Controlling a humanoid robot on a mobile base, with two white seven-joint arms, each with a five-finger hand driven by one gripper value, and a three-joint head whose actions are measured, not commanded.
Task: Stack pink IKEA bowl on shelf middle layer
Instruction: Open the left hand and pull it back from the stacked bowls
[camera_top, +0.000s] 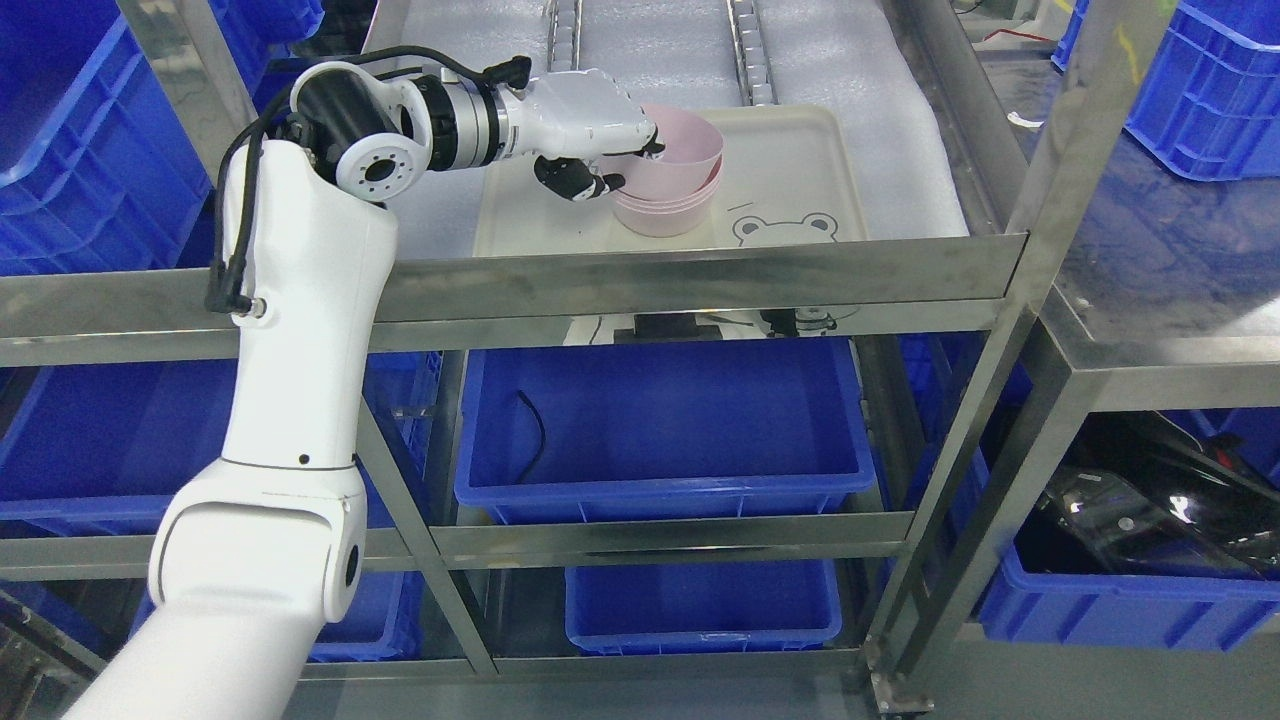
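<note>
Head view: left robot hand (600, 150), glossy white shell with black fingertips, clamped on near rim of smooth pink plastic bowl (682, 150), upper middle of frame. Bowl tilted, partly nested in stack of matching pink bowls (662, 212) on cream plastic tray with bear print (800, 170), over white foam sheet (860, 60) on steel shelf (700, 275). Placing step apparently underway; next likely levelling, seating, then releasing. Right arm unseen.

The head view looks steeply down, close, onto a steel shelf (700, 275) front.
</note>
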